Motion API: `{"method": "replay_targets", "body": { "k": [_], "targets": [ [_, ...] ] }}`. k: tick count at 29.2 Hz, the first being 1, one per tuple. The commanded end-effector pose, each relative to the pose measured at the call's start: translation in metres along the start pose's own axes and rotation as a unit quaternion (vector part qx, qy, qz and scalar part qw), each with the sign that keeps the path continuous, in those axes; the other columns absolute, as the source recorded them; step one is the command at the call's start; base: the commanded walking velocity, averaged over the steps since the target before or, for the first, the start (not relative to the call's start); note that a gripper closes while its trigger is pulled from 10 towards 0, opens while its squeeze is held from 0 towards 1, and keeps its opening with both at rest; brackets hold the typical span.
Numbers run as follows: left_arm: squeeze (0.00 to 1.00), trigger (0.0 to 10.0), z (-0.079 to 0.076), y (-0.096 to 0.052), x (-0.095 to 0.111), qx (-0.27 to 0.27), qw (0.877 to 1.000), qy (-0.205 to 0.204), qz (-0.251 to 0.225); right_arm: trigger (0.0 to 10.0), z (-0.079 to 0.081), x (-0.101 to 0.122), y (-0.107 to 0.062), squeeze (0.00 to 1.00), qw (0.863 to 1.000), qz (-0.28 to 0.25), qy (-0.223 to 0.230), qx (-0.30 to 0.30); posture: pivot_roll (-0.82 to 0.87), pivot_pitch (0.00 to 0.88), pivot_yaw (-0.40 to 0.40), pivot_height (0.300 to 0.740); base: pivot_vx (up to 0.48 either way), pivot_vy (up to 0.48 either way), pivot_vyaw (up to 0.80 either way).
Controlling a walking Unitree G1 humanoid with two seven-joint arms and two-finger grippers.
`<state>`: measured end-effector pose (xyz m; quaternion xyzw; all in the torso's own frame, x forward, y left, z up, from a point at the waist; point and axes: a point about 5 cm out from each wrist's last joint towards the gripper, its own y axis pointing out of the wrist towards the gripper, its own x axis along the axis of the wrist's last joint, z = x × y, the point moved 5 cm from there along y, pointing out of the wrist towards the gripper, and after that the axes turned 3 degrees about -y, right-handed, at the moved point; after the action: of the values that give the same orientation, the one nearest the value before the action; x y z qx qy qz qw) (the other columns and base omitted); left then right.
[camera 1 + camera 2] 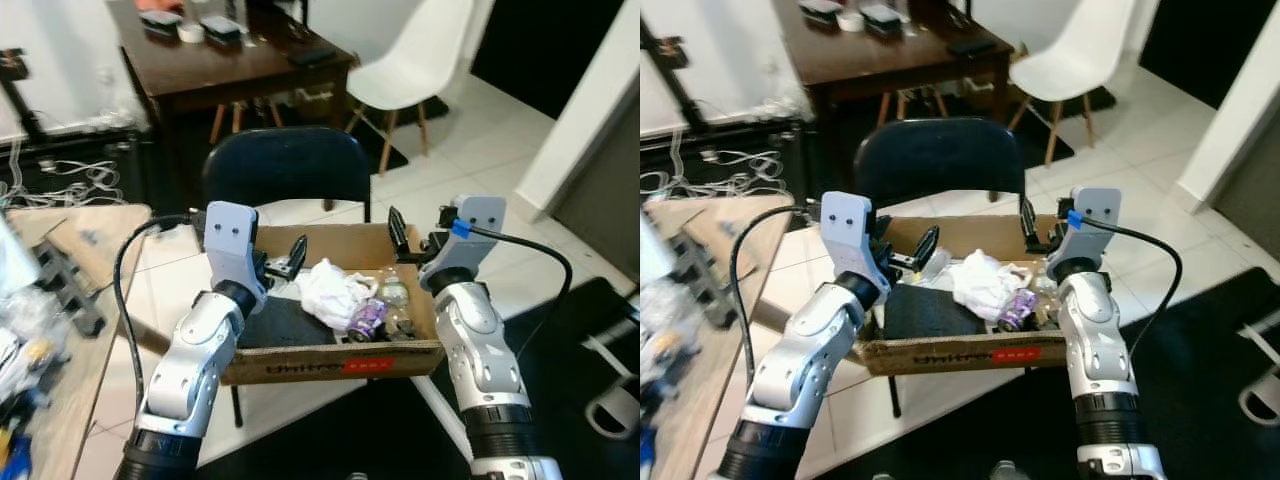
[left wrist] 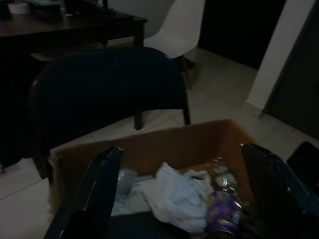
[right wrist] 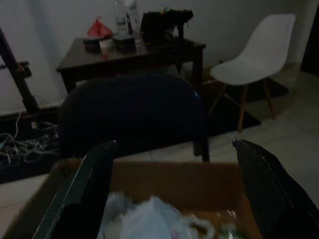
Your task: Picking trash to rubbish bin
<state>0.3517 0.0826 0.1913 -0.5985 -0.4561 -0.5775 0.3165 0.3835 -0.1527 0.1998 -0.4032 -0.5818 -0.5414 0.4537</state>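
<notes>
A cardboard box point(image 1: 300, 365) rests on a chair seat in front of me. It holds a crumpled white bag point(image 1: 330, 290), a purple wrapper point(image 1: 367, 318), a clear bottle point(image 1: 393, 290) and a flat black sheet point(image 1: 275, 322). My left gripper point(image 1: 283, 262) hovers over the box's left rear part, open and empty. Above the box's right rear corner my right gripper point(image 1: 415, 235) is open too, with nothing between its fingers. In the left wrist view the fingers point(image 2: 94, 194) frame the white bag point(image 2: 174, 196). The right wrist view looks over the box's far wall point(image 3: 169, 181).
The dark blue chair back point(image 1: 285, 165) rises just behind the box. Farther off stand a dark wooden table point(image 1: 220, 60) and a white chair point(image 1: 415, 60). A cluttered wooden bench point(image 1: 60, 300) lies at my left, with cables point(image 1: 70, 180) on the floor beyond.
</notes>
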Motion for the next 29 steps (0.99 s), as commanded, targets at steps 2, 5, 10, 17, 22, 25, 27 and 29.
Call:
{"method": "replay_targets", "body": {
  "k": [2, 5, 10, 17, 22, 25, 27, 29],
  "targets": [
    [0.0, 10.0, -0.0041, 0.0002, 0.0, -0.008, 1.0, -0.001, 0.002, 10.0, -0.0025, 0.0009, -0.0005, 0.0, 1.0, -0.001, 0.0, -0.005, 0.0, 0.147, -0.005, 0.74, -0.309, 0.0, 0.0],
    [0.0, 10.0, -0.0053, 0.0004, 0.0, -0.011, 1.0, 0.003, 0.004, 10.0, -0.0024, 0.0009, -0.0005, 0.0, 1.0, -0.001, 0.0, -0.005, 0.0, 0.147, -0.005, 0.74, 0.0, 0.0, 0.0],
    [0.0, 10.0, -0.0078, 0.0009, 0.0008, -0.018, 1.0, 0.007, 0.005, 10.0, -0.0022, 0.0008, -0.0012, 0.0, 1.0, 0.0, 0.001, -0.006, 0.0, 0.147, -0.005, 0.74, 0.0, 0.0, 0.0],
    [0.0, 10.0, -0.0109, 0.0013, 0.001, -0.025, 1.0, 0.011, 0.006, 10.0, -0.0028, -0.0005, -0.0026, 0.0, 1.0, 0.001, 0.003, -0.009, 0.0, 0.147, -0.005, 0.74, 0.0, 0.0, 0.0],
    [0.0, 10.0, -0.0113, 0.0014, 0.0009, -0.027, 1.0, 0.011, 0.007, 10.0, -0.0024, -0.0011, -0.0028, 0.0, 1.0, 0.002, 0.003, -0.009, 0.01, 0.146, 0.004, 0.74, 0.0, 0.0, 0.0],
    [0.0, 10.0, -0.0132, 0.0017, -0.0002, -0.031, 0.999, 0.012, 0.01, 10.0, -0.0018, -0.0015, -0.0031, 0.0, 1.0, 0.002, 0.004, -0.008, 0.01, 0.138, 0.005, 0.74, 0.0, 0.0, 0.0],
    [0.0, 10.0, -0.0134, 0.0015, -0.0006, -0.032, 0.999, 0.013, 0.011, 10.0, -0.0013, -0.0016, -0.0032, 0.0, 1.0, 0.003, 0.004, -0.008, 0.01, 0.138, 0.005, 0.74, 0.0, 0.0, 0.0],
    [0.0, 10.0, -0.0122, 0.0017, -0.0021, -0.028, 0.999, 0.021, 0.015, 10.0, -0.001, -0.0013, -0.0031, 0.0, 1.0, 0.002, 0.004, -0.008, 0.01, 0.138, 0.005, 0.74, 0.0, 0.0, 0.0]
  ]
}}
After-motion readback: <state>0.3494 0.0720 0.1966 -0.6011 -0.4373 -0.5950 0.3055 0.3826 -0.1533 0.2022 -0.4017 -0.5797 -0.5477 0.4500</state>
